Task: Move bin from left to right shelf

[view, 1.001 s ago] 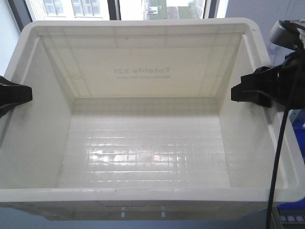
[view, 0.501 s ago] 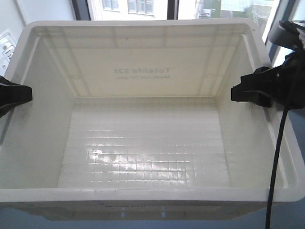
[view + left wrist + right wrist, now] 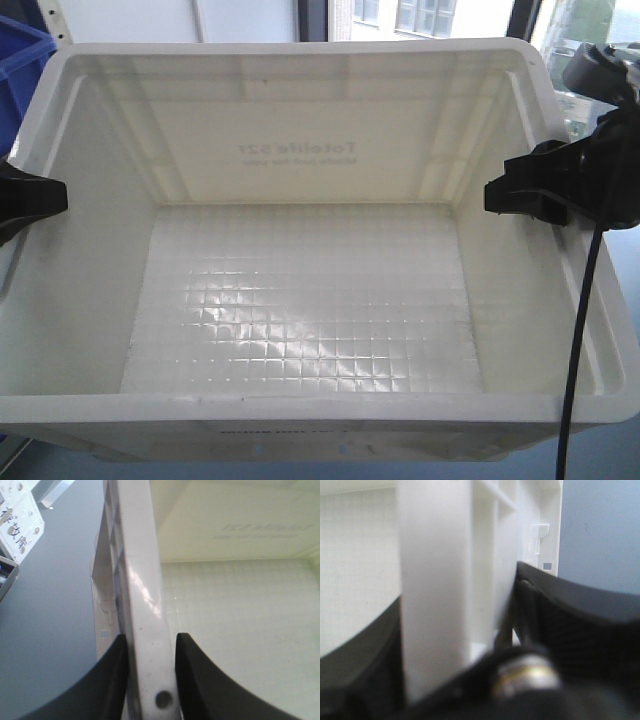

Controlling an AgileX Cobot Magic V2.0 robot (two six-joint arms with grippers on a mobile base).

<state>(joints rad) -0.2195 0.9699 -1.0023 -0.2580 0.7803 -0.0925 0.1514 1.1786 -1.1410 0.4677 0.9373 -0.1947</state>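
Exterior front-facing view is almost filled by the large white rectangular plastic bin (image 3: 300,150), its grid-textured floor bare and the "Totelife" print showing mirrored through the far wall. It hangs between my two arms, long axis running from my left to my right, so each short side wall sits in one end effector and neither arm is nearer than the other.

My left end effector (image 3: 150,645) is narrowed onto the left wall. The left wrist view shows one black finger (image 3: 107,680) outside by the ribbed rim and the other inside, both touching plastic. My right end effector (image 3: 455,630) pinches the right wall the same way, a finger on either face.

I see no surface under the bin, only grey floor (image 3: 45,620) beside it, so I judge it is carried in the air. A dark blue plastic crate (image 3: 18,60) peeks past the far left corner, with windows (image 3: 420,15) behind.

Only part of a shelf appears, at the left edge of the view, so it lies to my left. The coming move calls for my whole body turning further to my left, both arms holding the bin still in front, bin level.
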